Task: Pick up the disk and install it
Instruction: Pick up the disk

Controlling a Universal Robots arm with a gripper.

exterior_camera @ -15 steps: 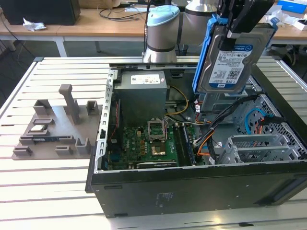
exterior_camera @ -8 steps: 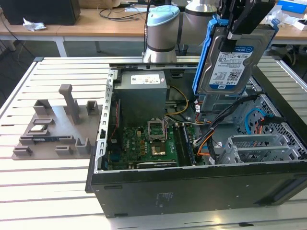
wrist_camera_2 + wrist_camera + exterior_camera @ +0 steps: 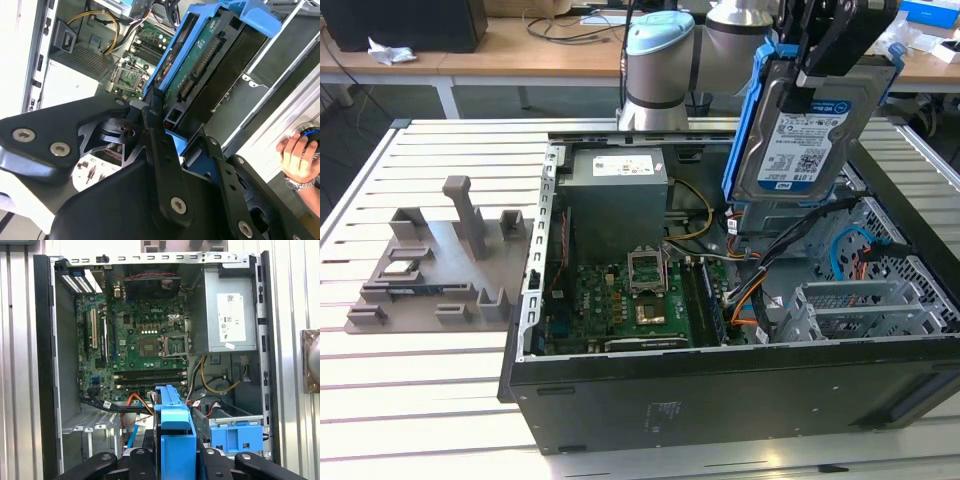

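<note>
I work over a slatted metal worktop [image 3: 410, 400], with wooden desks [image 3: 520, 45] behind it. An open case [image 3: 620, 400] lies on it, showing the motherboard [image 3: 620, 300] and a grey power supply [image 3: 617, 200]. A grey fixture [image 3: 440, 260] sits at the exterior view's left, apart from the case. Orange and black cables [image 3: 752, 300] cross the bay under my load. In the second wrist view a person's hand [image 3: 300, 157] rests outside the case. My tool [image 3: 817, 72] is clamped on the top edge of the disk [image 3: 810, 135], which hangs above the case at the exterior view's right. Its long axis is near upright, slightly tilted, with the label facing the exterior view and the blue bracket [image 3: 745, 130] framing it.
</note>
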